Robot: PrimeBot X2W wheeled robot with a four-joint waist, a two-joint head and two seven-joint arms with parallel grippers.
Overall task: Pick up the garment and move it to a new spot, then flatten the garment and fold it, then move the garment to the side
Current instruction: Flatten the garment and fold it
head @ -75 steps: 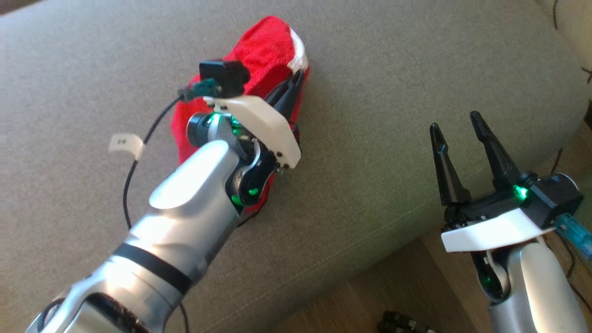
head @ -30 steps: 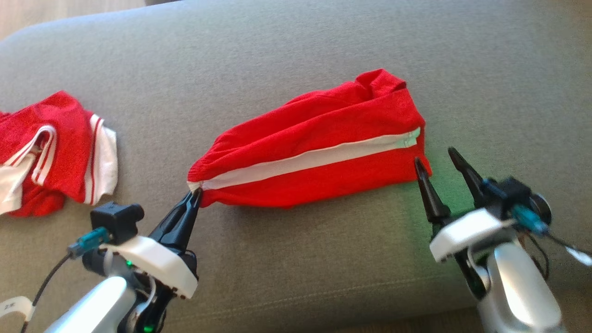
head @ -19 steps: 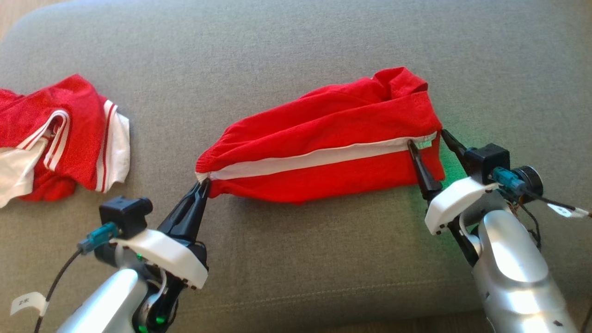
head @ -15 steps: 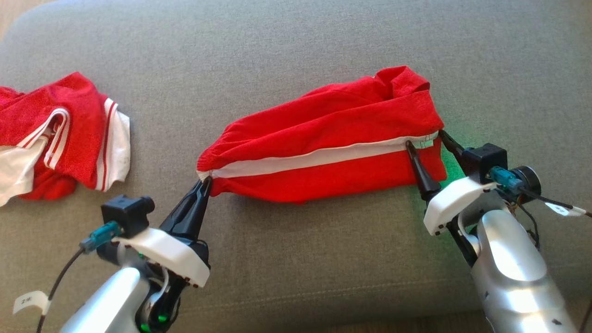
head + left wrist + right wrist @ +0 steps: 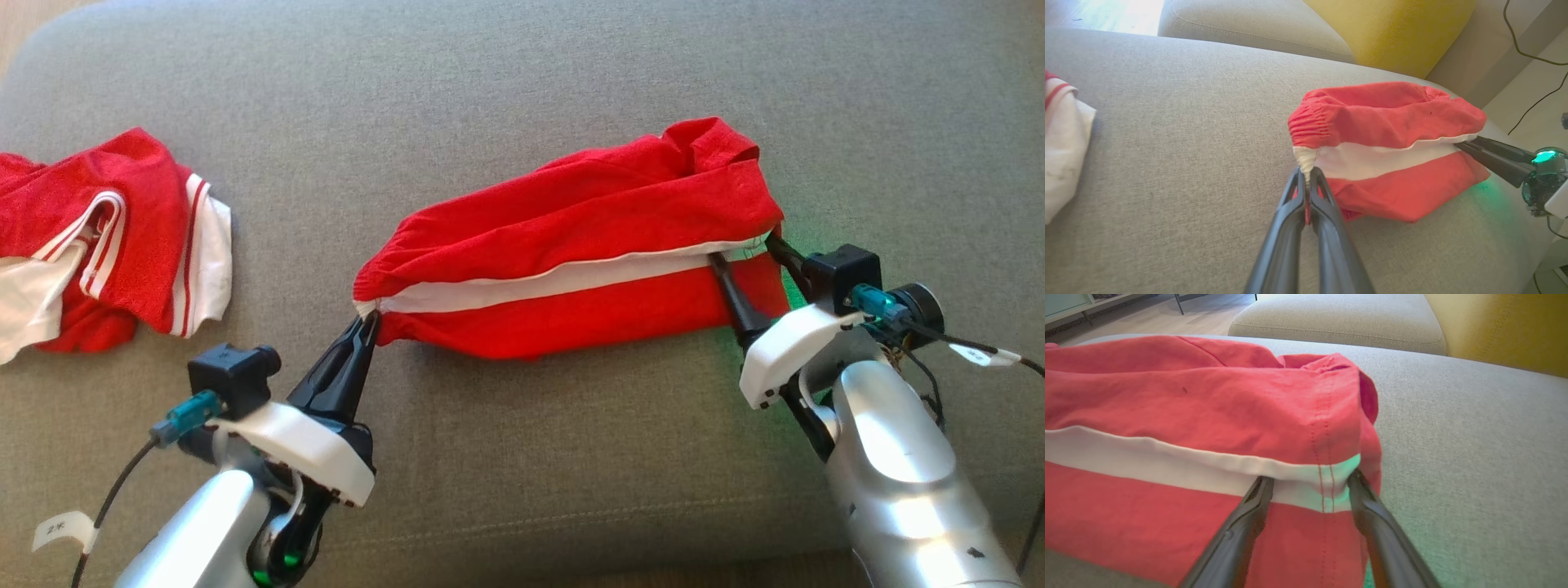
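Note:
A red garment (image 5: 571,237) with a white side stripe lies stretched across the grey sofa seat (image 5: 522,82). My left gripper (image 5: 369,318) is shut on its gathered waistband end, seen close up in the left wrist view (image 5: 1306,173) with the white stripe's tip pinched between the fingers. My right gripper (image 5: 743,249) is open at the opposite hem end. Its two fingers straddle the white stripe at the hem (image 5: 1310,479), one finger on each side of the stitched seam of the garment (image 5: 1208,408). The left wrist view shows the garment (image 5: 1388,122) bunched and slightly lifted.
A second red and white garment (image 5: 106,245) lies crumpled at the seat's left. A yellow cushion (image 5: 1392,28) and another grey seat stand beyond the garment. The sofa's front edge runs just behind both wrists.
My right gripper has pushed forward, so its open fingers now straddle the hem at the white stripe. The left gripper has moved a long way and now holds the garment. The head camera moved earlier.

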